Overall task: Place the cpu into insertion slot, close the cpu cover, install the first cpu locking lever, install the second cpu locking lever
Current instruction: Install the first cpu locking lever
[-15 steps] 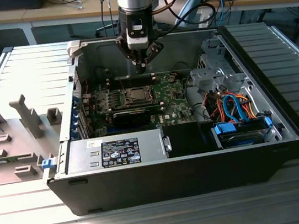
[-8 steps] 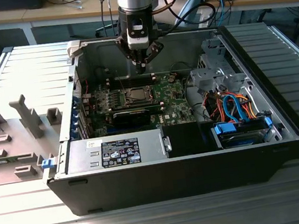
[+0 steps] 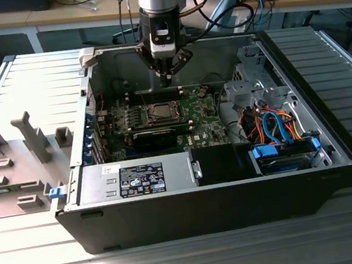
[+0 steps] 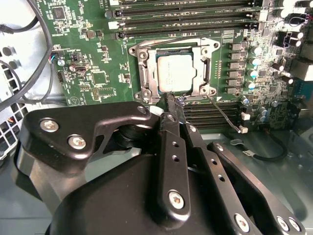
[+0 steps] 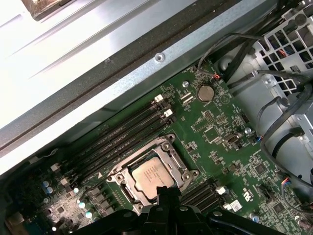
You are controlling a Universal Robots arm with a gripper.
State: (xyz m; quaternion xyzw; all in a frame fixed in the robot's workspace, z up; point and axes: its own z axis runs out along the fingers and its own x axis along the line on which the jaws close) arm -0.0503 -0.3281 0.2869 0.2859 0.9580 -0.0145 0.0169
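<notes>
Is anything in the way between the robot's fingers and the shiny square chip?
Nothing visible is. In the second wrist view the gripper is right by the edge of the cpu cover, and the cpu shows bare through its window.

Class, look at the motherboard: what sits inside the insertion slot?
The cpu lies in the insertion slot, its silver top showing through the window of the cpu cover. The frame hides its edges, and whatever lies beneath the chip is covered.
</notes>
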